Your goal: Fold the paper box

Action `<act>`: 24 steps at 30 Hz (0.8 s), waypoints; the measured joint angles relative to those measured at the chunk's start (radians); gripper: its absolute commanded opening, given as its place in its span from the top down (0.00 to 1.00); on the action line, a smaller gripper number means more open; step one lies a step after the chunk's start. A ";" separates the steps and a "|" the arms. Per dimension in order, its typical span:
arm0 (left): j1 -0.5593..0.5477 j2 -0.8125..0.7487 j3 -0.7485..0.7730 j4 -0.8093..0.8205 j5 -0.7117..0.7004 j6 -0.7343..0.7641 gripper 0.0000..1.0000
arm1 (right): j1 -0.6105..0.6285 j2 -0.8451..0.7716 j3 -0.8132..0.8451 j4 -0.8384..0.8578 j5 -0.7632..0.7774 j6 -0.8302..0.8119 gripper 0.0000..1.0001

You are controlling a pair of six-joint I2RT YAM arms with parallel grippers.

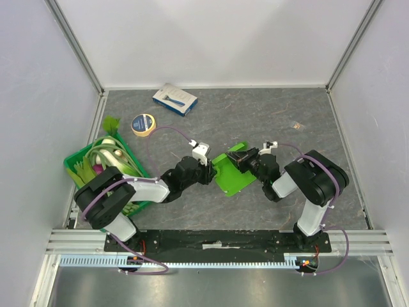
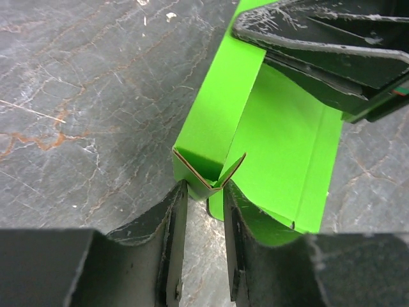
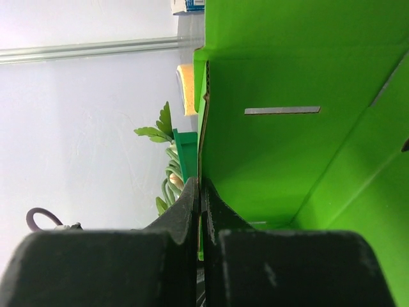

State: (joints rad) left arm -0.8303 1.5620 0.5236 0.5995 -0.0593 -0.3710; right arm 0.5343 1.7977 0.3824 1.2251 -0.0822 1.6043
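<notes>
The lime-green paper box [image 1: 231, 178] lies partly folded on the grey table between my two arms. In the left wrist view the box [image 2: 281, 147] shows one wall raised and a folded corner pointing toward the camera. My left gripper [image 2: 206, 187] stands open by a narrow gap, its fingertips on either side of that corner's tip and touching it. My right gripper [image 3: 201, 182] is shut on the edge of an upright wall of the box [image 3: 287, 147], which has a slot cut in it. From above, the left gripper [image 1: 214, 167] is at the box's left side and the right gripper [image 1: 246, 160] near the middle of its back edge.
A dark green crate [image 1: 75, 161] with vegetables stands at the left, close to my left arm. A roll of yellow tape [image 1: 143, 124] and a blue-and-white carton [image 1: 174, 100] lie at the back left. White walls enclose the table on three sides.
</notes>
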 measured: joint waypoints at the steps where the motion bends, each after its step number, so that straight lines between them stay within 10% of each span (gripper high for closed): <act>1: -0.008 0.005 0.005 0.000 -0.022 0.010 0.67 | 0.000 0.000 -0.007 0.007 0.006 0.005 0.98; 14: -0.058 0.109 0.058 0.061 -0.267 0.098 0.61 | 0.079 -0.011 -0.072 0.076 0.154 0.090 1.00; 24: -0.066 0.191 0.089 0.133 -0.387 0.165 0.83 | 0.095 -0.094 -0.063 -0.069 0.171 0.106 1.00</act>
State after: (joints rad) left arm -0.8963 1.7531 0.6128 0.7322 -0.4465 -0.2058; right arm 0.6289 1.7035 0.3199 1.1564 0.0883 1.7103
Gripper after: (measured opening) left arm 0.220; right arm 0.010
